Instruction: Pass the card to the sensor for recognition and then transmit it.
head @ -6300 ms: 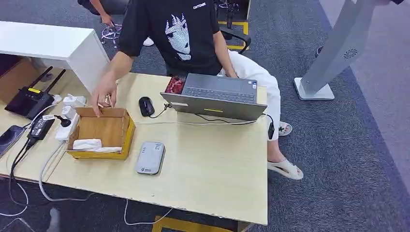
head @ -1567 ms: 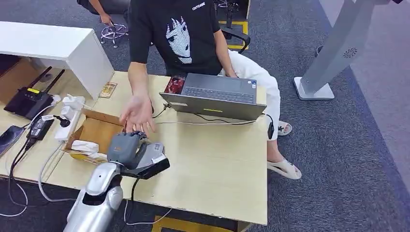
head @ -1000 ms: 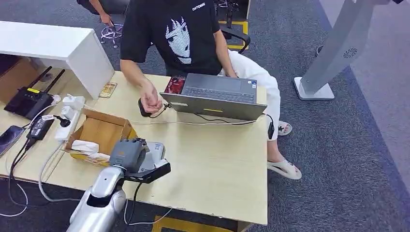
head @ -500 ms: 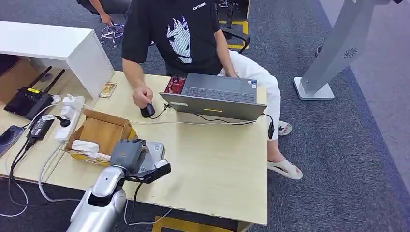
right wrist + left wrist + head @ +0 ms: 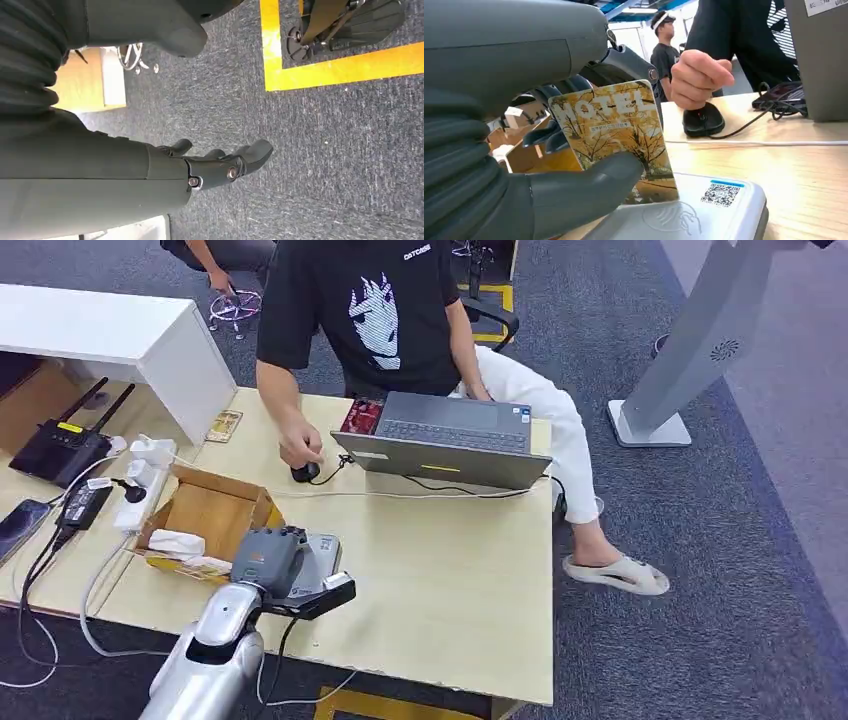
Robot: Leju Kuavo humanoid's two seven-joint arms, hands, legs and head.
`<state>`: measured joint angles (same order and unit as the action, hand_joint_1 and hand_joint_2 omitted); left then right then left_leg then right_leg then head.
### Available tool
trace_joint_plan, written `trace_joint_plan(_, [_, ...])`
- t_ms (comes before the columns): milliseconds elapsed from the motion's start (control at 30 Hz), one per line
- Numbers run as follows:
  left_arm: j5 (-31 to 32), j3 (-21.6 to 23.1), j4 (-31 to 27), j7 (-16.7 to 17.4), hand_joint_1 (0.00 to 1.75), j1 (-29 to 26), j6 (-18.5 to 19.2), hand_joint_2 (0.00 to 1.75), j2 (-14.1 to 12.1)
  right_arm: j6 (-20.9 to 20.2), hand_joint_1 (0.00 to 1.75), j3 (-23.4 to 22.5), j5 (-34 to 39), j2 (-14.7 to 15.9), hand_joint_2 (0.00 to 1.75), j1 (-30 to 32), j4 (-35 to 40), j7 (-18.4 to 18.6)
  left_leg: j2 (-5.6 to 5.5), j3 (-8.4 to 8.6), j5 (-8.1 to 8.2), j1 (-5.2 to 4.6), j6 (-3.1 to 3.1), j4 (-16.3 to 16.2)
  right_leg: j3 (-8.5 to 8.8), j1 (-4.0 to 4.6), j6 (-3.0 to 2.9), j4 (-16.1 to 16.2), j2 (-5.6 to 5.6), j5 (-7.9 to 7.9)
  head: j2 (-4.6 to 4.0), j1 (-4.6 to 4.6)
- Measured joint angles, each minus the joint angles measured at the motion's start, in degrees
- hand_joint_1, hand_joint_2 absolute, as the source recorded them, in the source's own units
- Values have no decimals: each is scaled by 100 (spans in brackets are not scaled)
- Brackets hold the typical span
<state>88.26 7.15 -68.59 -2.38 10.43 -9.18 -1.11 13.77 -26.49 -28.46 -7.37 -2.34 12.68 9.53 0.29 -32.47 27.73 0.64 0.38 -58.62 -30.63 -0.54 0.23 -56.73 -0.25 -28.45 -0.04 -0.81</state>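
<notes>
Still left hand (image 5: 268, 558), card (image 5: 616, 137) over sensor (image 5: 704, 210)

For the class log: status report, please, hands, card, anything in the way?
Left hand pinches card just over reader. Right hand hangs open above carpet. Person's hand on mouse, clear of reader.

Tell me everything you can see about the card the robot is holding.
The card is a thin, glossy rectangle printed with yellow autumn trees and the word HOTEL in large pale letters, with small text beneath. The left hand holds it, thumb pressed on its printed face and darker fingers behind. It stands nearly upright, slightly tilted, its lower edge at or just above the grey card reader on the wooden desk.
</notes>
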Motion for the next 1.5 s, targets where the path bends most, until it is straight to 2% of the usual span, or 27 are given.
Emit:
trace_joint_plan(233, [-124,-141,-80,-133,175,1,-234,175,59,-26,0,-185,-210,-18,175,-1,0,-11,1,-2,0,0,0,0,-3,0,0,0,0,0,-2,2])
trace_joint_plan(733, [-146,-284,-297,-146,175,47,-266,175,111,-33,0,-317,-256,-44,175,-9,2,-11,0,-2,0,0,0,0,-3,0,0,0,0,0,-2,0])
trace_joint_plan(900, [-289,-359,-477,-194,175,64,-387,175,131,-44,0,-363,-365,-46,175,-9,2,-11,1,-3,0,1,0,0,-5,1,0,0,0,0,-2,-2])
trace_joint_plan(1000, [-398,-490,-816,-227,175,208,-369,175,138,-105,0,-415,-516,-46,175,-11,2,-33,-1,-3,-1,1,0,0,-4,1,0,-1,-1,0,0,0])
trace_joint_plan(1133, [-389,-757,-1196,-199,175,519,-98,175,129,-146,0,-489,-677,-46,175,-12,2,-48,0,-2,-1,1,-1,0,-3,1,0,-2,0,1,-2,0])
trace_joint_plan(1300, [-109,-1014,-1252,-70,175,823,-190,175,52,-162,0,-577,-848,-46,175,-20,2,-37,0,-2,-4,2,-3,0,-4,1,-1,-4,-1,1,-2,0])
trace_joint_plan(1500, [-13,-1300,-1300,-24,175,1239,-100,175,20,-144,0,-658,-1036,-46,175,-31,9,-90,0,-3,-4,1,-3,0,-4,1,-1,-5,0,1,0,0])
